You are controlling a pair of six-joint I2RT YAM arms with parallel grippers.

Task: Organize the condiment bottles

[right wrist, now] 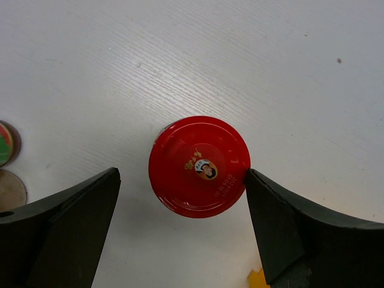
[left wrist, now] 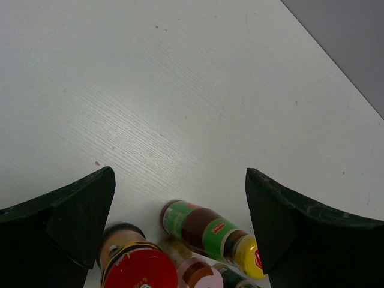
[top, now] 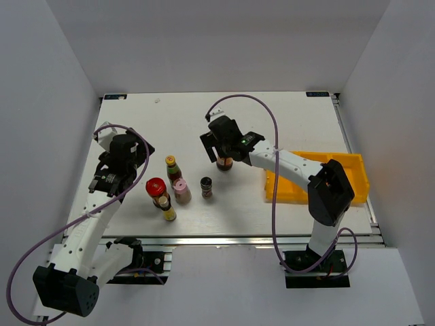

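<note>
The white surface (top: pixel 272 122) carries everything. The yellow tray (top: pixel 357 170) sits at its right edge, partly under my right arm's elbow.

The right arm reaches inward across the tray. The right gripper (right wrist: pixel 181 174) hangs straight over the red-capped jar (right wrist: pixel 199 166), which stands alone near the middle of the surface, well apart from the tray.

That is the relation I care about:
- **Axis:** the jar stands upright, so its long axis points up at the wrist camera and I see only the round cap.
- **Fingers:** they are spread apart with the cap between them.
- **Centring:** the cap sits off-centre. Its rim looks to be touching the finger on the right of the wrist view, while a clear gap remains to the other finger.
- **Height:** I cannot tell how far down the jar's body the fingers reach.

I judge this jar belongs to the right arm, and I'd centre a little before closing.

The left gripper (left wrist: pixel 179 171) is also spread wide and holds nothing. It hovers beside a cluster at the left-centre:
- the second red-capped jar (top: pixel 155 186)
- the pink-capped bottle (top: pixel 181 190)
- two slim yellow-capped bottles, one behind (top: pixel 171 165) and one in front (top: pixel 168 212)
- the small black-capped bottle (top: pixel 206 187), a little to their right

The left arm is the nearer one for all of these.
</note>
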